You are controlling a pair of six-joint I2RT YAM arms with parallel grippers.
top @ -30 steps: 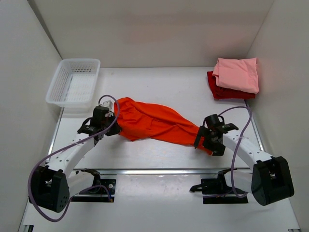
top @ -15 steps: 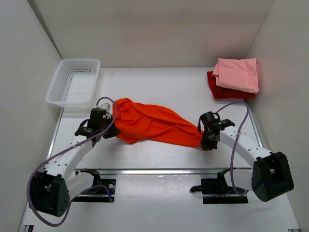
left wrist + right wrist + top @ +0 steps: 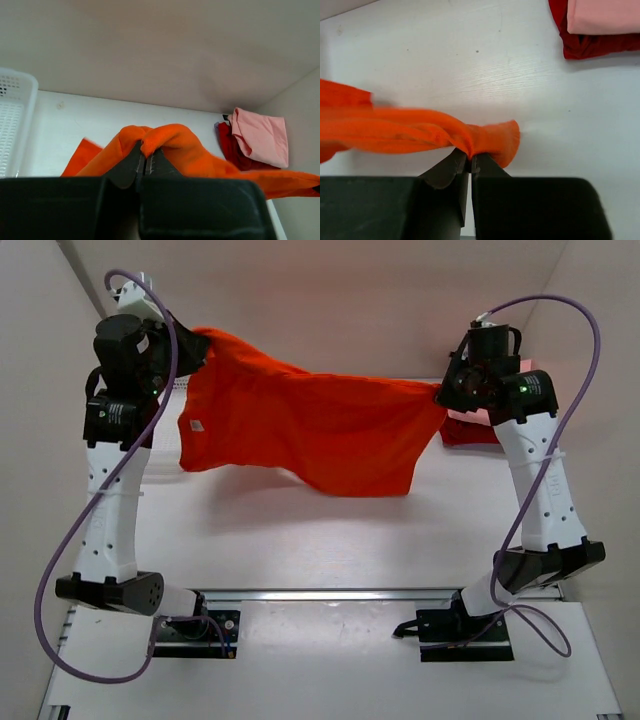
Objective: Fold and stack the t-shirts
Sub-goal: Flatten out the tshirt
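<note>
The orange t-shirt (image 3: 310, 425) hangs spread in the air above the table, stretched between both raised arms. My left gripper (image 3: 190, 340) is shut on its upper left corner; in the left wrist view the orange cloth (image 3: 165, 142) bunches over the pinched fingertips. My right gripper (image 3: 442, 395) is shut on the shirt's right end, where a fold of orange cloth (image 3: 490, 140) sticks out past the jaws. The light pink t-shirt (image 3: 260, 137) lies folded on the dark red one (image 3: 232, 147) at the back right corner; the right arm hides most of them from above.
A white mesh basket (image 3: 12, 120) stands at the back left, mostly behind the left arm and shirt in the top view. White walls close in the table (image 3: 330, 540) on three sides.
Both arms have risen from the table to high up, lifting the orange shirt off the surface and spreading it out. The right gripper shut on the shirt's end during this second.
</note>
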